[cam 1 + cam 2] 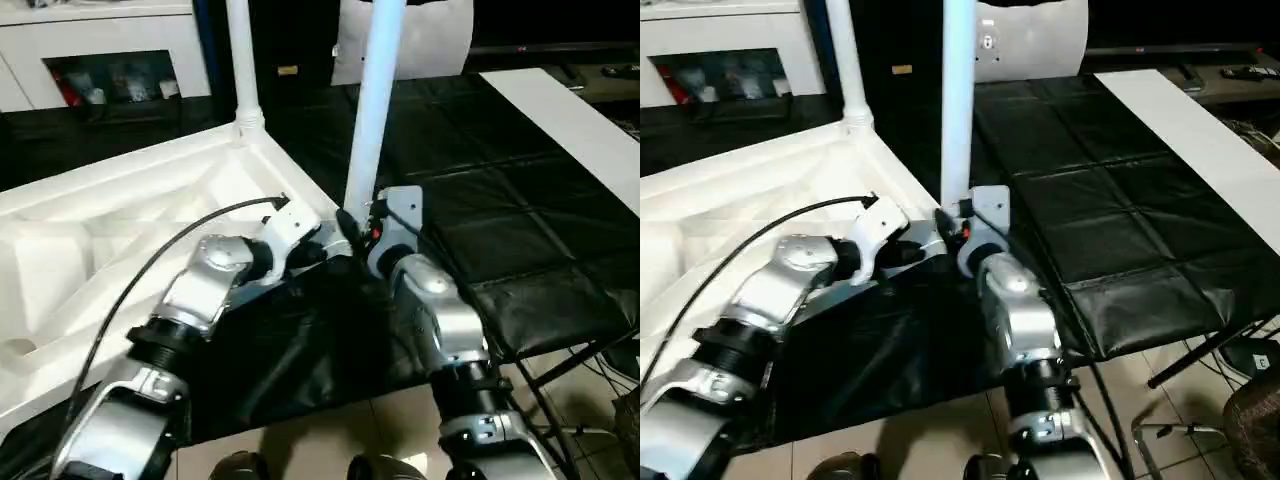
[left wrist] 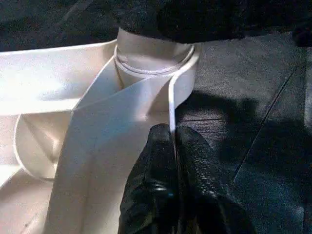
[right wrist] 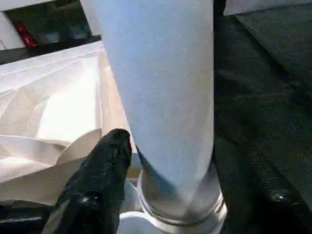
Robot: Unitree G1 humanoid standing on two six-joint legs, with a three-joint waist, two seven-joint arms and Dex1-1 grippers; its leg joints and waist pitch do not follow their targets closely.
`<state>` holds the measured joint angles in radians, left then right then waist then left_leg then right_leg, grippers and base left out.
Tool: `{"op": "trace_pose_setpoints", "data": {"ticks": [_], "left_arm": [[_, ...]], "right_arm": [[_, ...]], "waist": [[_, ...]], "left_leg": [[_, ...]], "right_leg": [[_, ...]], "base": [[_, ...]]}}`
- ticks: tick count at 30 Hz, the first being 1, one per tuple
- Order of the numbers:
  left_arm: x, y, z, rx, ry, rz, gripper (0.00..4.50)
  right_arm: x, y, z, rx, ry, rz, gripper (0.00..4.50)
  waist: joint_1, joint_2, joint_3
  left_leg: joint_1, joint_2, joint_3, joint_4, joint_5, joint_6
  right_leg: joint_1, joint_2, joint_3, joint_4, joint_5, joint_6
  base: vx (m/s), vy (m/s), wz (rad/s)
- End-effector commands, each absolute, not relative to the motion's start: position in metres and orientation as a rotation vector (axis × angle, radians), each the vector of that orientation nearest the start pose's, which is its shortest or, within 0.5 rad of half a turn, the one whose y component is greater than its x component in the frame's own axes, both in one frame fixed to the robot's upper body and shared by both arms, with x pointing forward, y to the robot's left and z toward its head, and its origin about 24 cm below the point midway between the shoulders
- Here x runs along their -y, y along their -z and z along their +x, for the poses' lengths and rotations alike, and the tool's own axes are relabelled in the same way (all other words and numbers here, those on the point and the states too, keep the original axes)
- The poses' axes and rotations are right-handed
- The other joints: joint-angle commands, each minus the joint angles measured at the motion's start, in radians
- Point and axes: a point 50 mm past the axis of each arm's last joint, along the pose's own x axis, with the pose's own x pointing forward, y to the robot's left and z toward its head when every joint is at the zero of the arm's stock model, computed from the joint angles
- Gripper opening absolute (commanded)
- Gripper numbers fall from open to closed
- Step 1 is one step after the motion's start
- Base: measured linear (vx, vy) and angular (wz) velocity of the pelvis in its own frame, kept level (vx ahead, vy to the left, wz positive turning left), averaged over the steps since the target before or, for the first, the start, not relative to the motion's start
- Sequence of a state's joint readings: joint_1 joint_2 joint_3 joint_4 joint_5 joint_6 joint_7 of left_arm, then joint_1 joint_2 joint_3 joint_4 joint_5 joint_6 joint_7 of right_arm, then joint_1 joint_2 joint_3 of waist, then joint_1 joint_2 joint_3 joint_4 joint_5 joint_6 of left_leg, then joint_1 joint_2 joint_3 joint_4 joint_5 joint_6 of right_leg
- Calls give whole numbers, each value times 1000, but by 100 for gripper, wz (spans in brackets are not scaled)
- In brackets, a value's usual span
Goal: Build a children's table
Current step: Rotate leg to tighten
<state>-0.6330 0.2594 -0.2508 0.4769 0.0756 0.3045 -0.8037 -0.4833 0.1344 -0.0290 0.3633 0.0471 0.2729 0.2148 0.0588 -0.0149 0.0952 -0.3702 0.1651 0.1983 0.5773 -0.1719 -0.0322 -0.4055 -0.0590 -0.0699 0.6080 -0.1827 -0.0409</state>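
Left gripper (image 2: 174,161) pinches the tabletop (image 1: 120,230) rim to steady it; right gripper (image 3: 161,161), jaws parted, straddles the near leg (image 1: 375,110) for screwing.

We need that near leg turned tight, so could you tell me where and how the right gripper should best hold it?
Grip the near leg low on its shaft, just above the corner socket, coming in level from the robot's side. It stands upright and is round and tapered, so fingers closing across its thicker base should hold best.
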Motion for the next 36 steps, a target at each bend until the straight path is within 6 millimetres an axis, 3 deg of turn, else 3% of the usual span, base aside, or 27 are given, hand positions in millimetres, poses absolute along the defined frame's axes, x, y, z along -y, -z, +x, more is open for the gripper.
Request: {"op": "trace_pose_setpoints", "data": {"ticks": [1,4,6,11,13,16,17,19,21,24,25,26,27,28,29,30,31,32,33,34,36], "left_arm": [[-89,-83,336,-265,1063,431,0],[-96,-82,333,-238,1088,439,0],[-100,-81,333,-223,1087,449,0],[-107,-89,333,-164,1065,347,0],[-109,-92,331,-148,1072,313,44],[-112,-95,327,-136,1091,287,55],[-113,-96,324,-129,1099,280,60],[-117,-99,320,-132,1103,267,88],[-126,-99,313,-165,1101,280,96],[-145,-97,299,-238,1062,284,118],[-145,-97,299,-238,1062,284,118],[-150,-97,295,-259,1050,275,133],[-155,-99,289,-274,1043,260,133],[-158,-99,285,-287,1037,255,133],[-166,-100,275,-320,1028,246,133],[-179,-101,254,-393,1027,242,133],[-184,-100,243,-436,1033,240,133],[-185,-100,238,-454,1034,237,133],[-188,-98,225,-509,1033,233,133],[-188,-98,225,-509,1033,233,133],[-190,-93,214,-576,1007,246,133]], "right_arm": [[49,-63,323,-185,-497,133,305],[72,-69,318,-104,-512,48,309],[84,-72,312,-80,-528,71,341],[112,-84,292,-14,-608,92,383],[118,-89,286,5,-634,82,395],[123,-92,280,-3,-667,87,425],[124,-93,277,-7,-691,84,433],[125,-96,272,-1,-731,66,443],[124,-100,268,9,-760,66,450],[113,-107,264,26,-828,105,450],[113,-107,264,26,-828,105,450],[110,-109,263,31,-846,115,450],[107,-110,262,32,-854,119,450],[105,-111,263,36,-858,122,450],[99,-114,264,42,-868,137,450],[88,-118,267,48,-892,173,450],[82,-119,268,46,-907,186,450],[79,-119,269,44,-912,187,450],[68,-119,272,33,-938,181,450],[68,-119,272,33,-938,181,450],[53,-113,278,-27,-953,146,450]], "waist": [[8,9,-83],[12,10,-86],[22,6,-89],[40,3,-90],[38,3,-89],[41,4,-90],[43,1,-88],[44,2,-85],[41,0,-84],[38,8,-83],[35,7,-83],[34,9,-82],[34,16,-83],[34,14,-80],[36,19,-84],[33,19,-83],[27,15,-84],[19,19,-79],[19,24,-75],[18,26,-75],[29,28,-70]], "left_leg": [[12,68,-38,-62,-145,24],[15,69,-36,-60,-137,22],[14,71,-35,-58,-134,41],[15,74,-36,-58,-158,39],[10,71,-37,-58,-167,34],[17,74,-36,-56,-177,28],[13,74,-37,-57,-177,32],[14,73,-37,-58,-191,33],[13,73,-39,-60,-208,20],[18,72,-40,-61,-234,6],[15,75,-43,-63,-235,4],[22,73,-39,-61,-248,2],[22,75,-42,-62,-255,-8],[18,73,-41,-65,-258,-6],[24,76,-44,-63,-268,-19],[23,78,-46,-65,-278,-25],[14,77,-50,-70,-267,-26],[17,73,-45,-71,-277,-22],[30,69,-41,-64,-312,-29],[27,71,-43,-65,-316,-35],[37,72,-44,-68,-359,-52]], "right_leg": [[55,-104,65,-70,-134,-181],[57,-102,65,-67,-104,-194],[61,-102,66,-65,-84,-184],[61,-108,65,-69,-158,-168],[61,-107,64,-72,-186,-165],[54,-106,64,-75,-204,-178],[59,-104,63,-73,-206,-176],[55,-104,63,-76,-234,-167],[56,-104,62,-77,-291,-147],[49,-102,63,-82,-345,-130],[51,-104,63,-79,-339,-134],[43,-98,63,-84,-350,-133],[43,-99,64,-80,-342,-141],[44,-97,63,-83,-346,-141],[42,-98,63,-77,-338,-145],[42,-98,63,-73,-324,-157],[50,-99,62,-66,-305,-164],[41,-89,61,-73,-324,-160],[29,-89,64,-79,-363,-158],[34,-91,65,-78,-374,-158],[23,-90,67,-86,-424,-140]], "base": [[0,0,0],[0,0,0],[0,0,0],[0,0,0],[0,0,0],[0,0,0],[0,0,0],[0,0,0],[0,0,0],[0,0,0],[0,0,0],[0,0,0],[0,0,0],[0,0,0],[0,0,0],[0,0,0],[0,0,0],[0,0,0],[0,0,0],[0,0,0],[0,0,0]]}}
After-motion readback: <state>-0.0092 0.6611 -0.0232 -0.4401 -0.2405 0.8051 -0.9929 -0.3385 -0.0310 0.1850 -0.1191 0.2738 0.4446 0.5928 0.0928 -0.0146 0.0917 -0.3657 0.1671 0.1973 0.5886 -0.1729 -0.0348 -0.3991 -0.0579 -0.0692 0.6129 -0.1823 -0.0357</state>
